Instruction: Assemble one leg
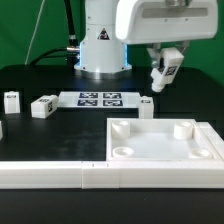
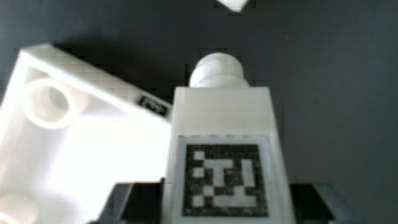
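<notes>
Fingers (image 2: 135,203) pinch the leg (image 2: 221,130) in the air, over the dark counter (image 1: 40,75) beside the white panel (image 1: 160,150). The wrist view shows one round socket (image 2: 48,103) close; only the exterior view shows other small blocks (image 1: 42,107).

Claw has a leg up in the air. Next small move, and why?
Probably shift the leg over the nearby corner socket of the panel. The claw holds it off the table, and the wrist view shows its rounded tip beside the panel, not above the empty socket.

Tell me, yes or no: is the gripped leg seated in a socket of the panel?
No: the gripper holds the leg in the air, apart from the panel.
</notes>
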Robot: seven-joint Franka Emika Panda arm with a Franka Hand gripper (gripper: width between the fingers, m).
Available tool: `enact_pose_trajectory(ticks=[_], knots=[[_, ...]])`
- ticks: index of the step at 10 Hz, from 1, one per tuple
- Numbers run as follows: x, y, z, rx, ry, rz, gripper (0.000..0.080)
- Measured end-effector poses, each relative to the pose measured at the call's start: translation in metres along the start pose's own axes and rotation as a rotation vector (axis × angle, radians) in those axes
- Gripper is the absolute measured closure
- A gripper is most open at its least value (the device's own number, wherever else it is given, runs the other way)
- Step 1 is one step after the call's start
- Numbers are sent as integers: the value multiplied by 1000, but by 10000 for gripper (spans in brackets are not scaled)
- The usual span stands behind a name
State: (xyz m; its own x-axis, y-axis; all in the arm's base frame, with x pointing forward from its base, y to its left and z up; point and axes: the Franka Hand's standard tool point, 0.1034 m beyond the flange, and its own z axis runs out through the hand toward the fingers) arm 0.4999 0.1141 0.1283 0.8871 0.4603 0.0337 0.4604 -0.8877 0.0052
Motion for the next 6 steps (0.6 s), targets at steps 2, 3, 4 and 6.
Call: enact_pose_trajectory(ticks=[2,3,4,6], knots=[[29,4,-2,-2,26,-5,509],[25,3,0,-1,21,-5,509],[24,3,1,0,19,-5,509],[27,6,1,-8,59,-7,509]])
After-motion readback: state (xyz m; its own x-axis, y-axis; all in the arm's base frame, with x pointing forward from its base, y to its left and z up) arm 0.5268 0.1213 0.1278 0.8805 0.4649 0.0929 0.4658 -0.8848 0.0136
